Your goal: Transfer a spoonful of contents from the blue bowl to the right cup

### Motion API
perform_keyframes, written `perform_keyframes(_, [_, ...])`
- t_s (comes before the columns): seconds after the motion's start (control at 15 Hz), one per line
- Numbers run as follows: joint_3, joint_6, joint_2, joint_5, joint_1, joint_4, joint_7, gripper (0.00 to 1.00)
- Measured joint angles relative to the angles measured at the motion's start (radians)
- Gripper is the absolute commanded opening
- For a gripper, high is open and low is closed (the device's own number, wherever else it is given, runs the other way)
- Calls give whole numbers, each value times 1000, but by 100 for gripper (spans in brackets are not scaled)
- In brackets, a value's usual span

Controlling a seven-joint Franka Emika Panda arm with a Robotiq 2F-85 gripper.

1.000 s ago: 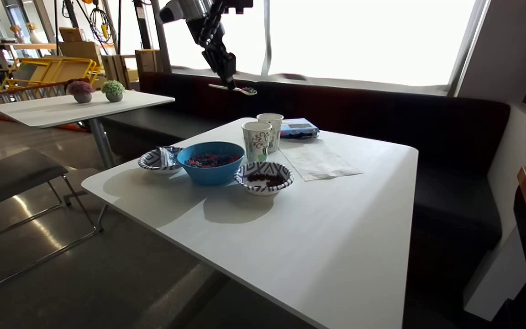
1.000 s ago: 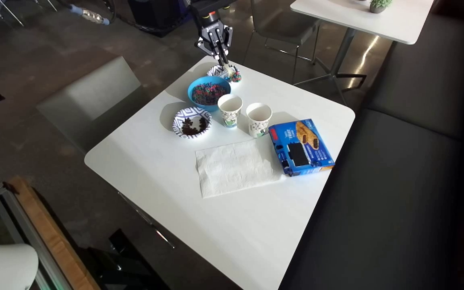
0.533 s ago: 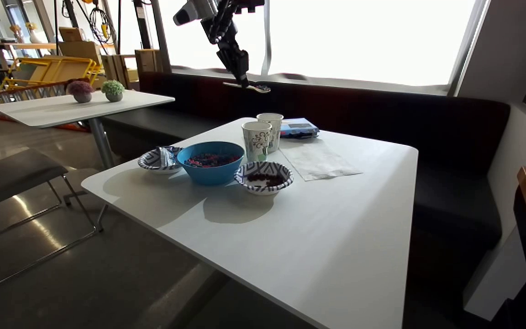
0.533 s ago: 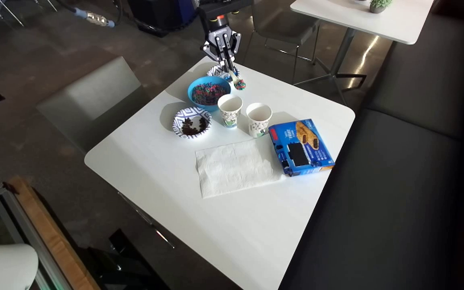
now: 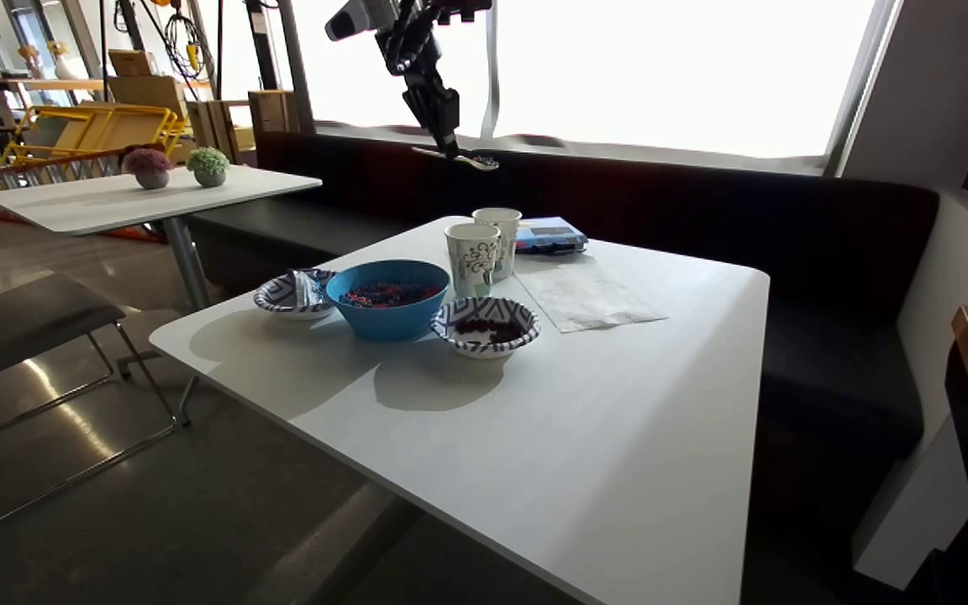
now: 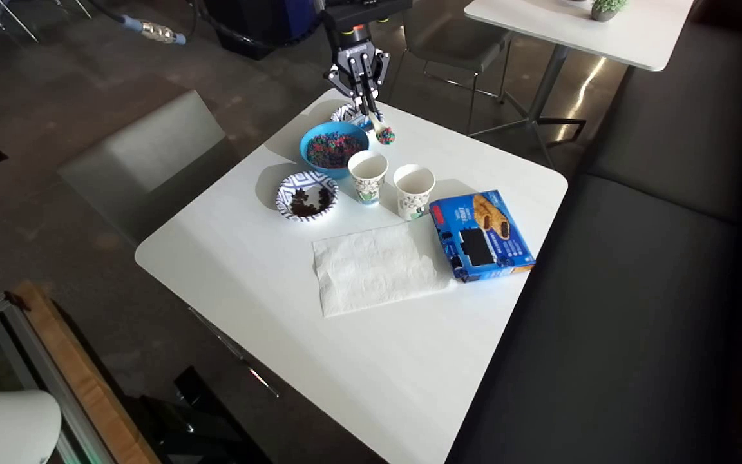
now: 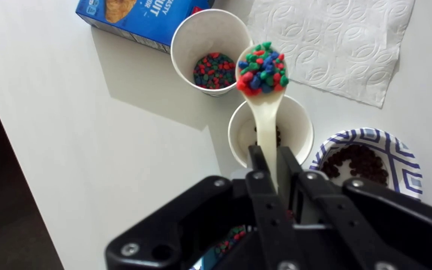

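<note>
With the scooping apparently done, the carry looks to be the step in hand: the pincer [image 7: 270, 153] is clamped on a pale spoon [image 7: 266, 116] by its handle, and the spoon's head bears a loose heap of small, lumpy pebbles [image 7: 263, 73] in red, green and blue. In the wrist view this heap overlaps the edge of the cup [image 7: 191, 43] at upper middle, just beside the printed box [image 7: 146, 18]; that cup has matching pebbles at its bottom and is the right-hand cup [image 6: 413, 203] in an exterior view, so it is probably the target. The next move calls for bringing the spoon level over that cup, lowering it, then tipping; the heap could shed bits early. The blue bowl [image 5: 391, 323], round, smooth and slope-sided, stands left of centre in an exterior view on the flat white table [image 5: 618, 403], with more such pebbles inside. The other cup [image 6: 368, 187] shows a few dark beads [image 7: 278, 135]; both cups are white, thin-walled and tapered. Towards the right of the wrist view lie an embossed paper towel [image 7: 332, 41] and a round paper bowl [image 7: 405, 168] with a blue-and-white patterned rim.
</note>
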Motion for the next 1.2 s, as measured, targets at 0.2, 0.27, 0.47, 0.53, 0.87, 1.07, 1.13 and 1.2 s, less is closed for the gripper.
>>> perform_keyframes(0.2, [0,0,0,0,0,0,0,3])
perform_keyframes(0.27, [0,0,0,0,0,1,0,3])
perform_keyframes(0.47, [-3,0,1,2,-1,3,0,3])
perform_keyframes(0.53, [-4,0,2,3,-3,5,0,3])
perform_keyframes(0.87, [-5,-29,14,23,-24,27,-8,3])
perform_keyframes(1.07, [-5,-68,33,37,-41,62,-23,3])
perform_keyframes(1.13, [-5,-78,40,41,-46,77,-28,3])
perform_keyframes(1.2, [-6,-90,50,46,-52,92,-37,3])
